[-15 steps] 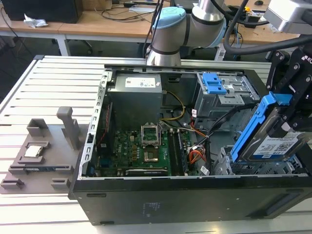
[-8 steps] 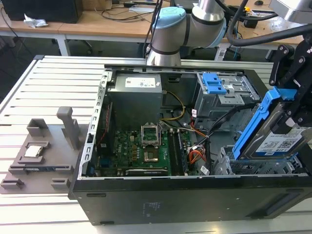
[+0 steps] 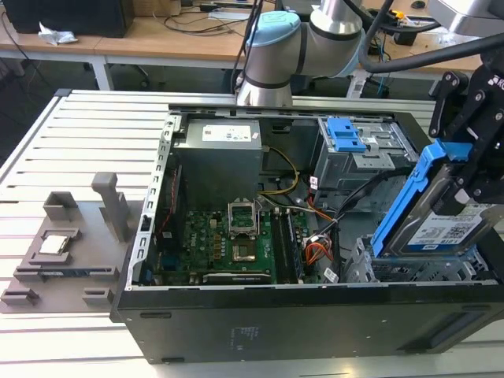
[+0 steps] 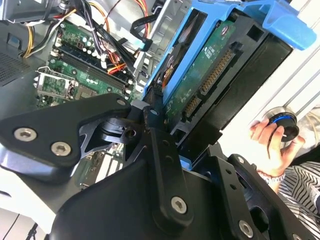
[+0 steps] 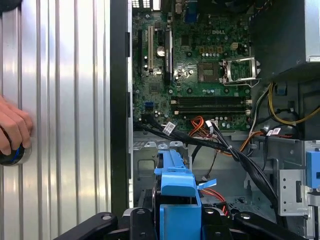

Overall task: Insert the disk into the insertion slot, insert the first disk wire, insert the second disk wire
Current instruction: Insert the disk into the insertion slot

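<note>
Blue-framed disk in tool, aslant at insertion slot

Ribbed metal table, wooden desks behind.

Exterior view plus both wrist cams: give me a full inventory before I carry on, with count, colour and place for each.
table: one, silver, slatted.
computer case: one, black, open, on the table.
disk: one, silver in a blue carrier, held tilted at the exterior view's right.
insertion slot: one, grey perforated cage, under the disk.
motherboard: one, green, case floor.
latch: one, blue, on the taller grey box.
wires: bundle, orange, red, black, beside the motherboard.
fixture: one, grey, on the table, exterior view's left.
person's hand: one, holding a round black object.
gripper: one, black, shut on the disk.
</note>
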Controlling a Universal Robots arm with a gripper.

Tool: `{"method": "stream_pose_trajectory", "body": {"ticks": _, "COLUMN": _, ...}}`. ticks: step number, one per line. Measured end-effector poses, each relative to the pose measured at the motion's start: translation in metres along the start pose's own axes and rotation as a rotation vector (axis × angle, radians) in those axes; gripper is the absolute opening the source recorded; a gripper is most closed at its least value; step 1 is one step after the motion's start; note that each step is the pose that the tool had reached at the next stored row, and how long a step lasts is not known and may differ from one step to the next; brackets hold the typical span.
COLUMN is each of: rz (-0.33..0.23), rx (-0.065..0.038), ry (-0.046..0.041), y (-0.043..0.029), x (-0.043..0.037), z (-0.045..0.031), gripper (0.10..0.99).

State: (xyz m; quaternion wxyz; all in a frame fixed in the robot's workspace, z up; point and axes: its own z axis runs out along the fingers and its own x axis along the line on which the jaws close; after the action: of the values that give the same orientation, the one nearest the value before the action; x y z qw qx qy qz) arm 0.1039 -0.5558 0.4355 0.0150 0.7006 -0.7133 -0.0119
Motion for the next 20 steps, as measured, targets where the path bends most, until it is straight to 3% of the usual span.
{"method": "stream_pose_trajectory", "body": {"ticks": 4, "rz": 0.000, "rx": 0.000, "ry": 0.0000, "y": 0.0002, "x": -0.0105, "z": 0.0014, "gripper": 0.361}}
{"method": "stream_pose_trajectory", "body": {"ticks": 20, "rz": 0.000, "rx": 0.000, "ry": 0.0000, "y": -0.0004, "x": -0.0109, "z": 0.0187, "gripper": 0.361}}
